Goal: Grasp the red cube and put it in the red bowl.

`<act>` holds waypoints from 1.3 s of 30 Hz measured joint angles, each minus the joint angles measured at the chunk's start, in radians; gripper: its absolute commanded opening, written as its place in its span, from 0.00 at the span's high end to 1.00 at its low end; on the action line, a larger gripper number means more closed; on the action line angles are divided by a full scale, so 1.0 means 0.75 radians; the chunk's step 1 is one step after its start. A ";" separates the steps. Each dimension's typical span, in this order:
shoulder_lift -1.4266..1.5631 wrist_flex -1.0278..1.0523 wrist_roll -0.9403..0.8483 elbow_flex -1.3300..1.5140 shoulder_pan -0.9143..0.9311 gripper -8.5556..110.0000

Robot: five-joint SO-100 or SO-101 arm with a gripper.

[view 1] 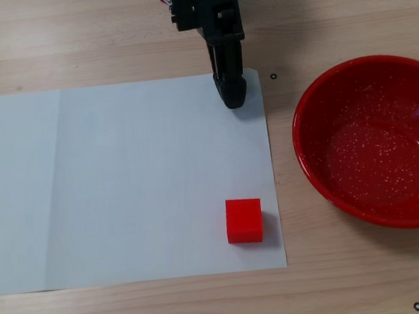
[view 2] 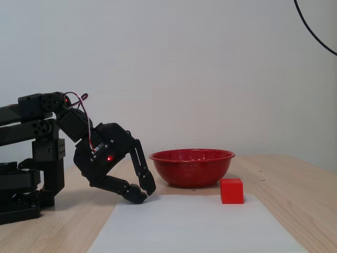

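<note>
- A white sheet of paper [view 1: 121,182] lies flat on the pale wooden table [view 1: 67,37], filling the left and middle of a fixed view from above.
- The black two-finger gripper [view 1: 233,97] hangs over the sheet's upper right corner; in the side-on fixed view its fingertips [view 2: 142,194] are nearly pressed together with nothing between them, just above the paper's far left corner.
- The small matte red-orange cube [view 1: 244,220] sits on the sheet near its lower right corner, well apart from the gripper.
- The large glossy red bowl with white flecks [view 1: 378,141] stands on bare wood just right of the paper, holding nothing.
</note>
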 measured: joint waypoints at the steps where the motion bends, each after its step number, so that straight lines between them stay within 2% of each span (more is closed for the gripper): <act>1: 0.000 0.000 0.000 0.000 -0.008 0.93; 26: -0.018 -0.029 0.049 -0.008 -0.033 0.93; 39: -0.356 0.051 0.049 -0.309 -0.049 0.93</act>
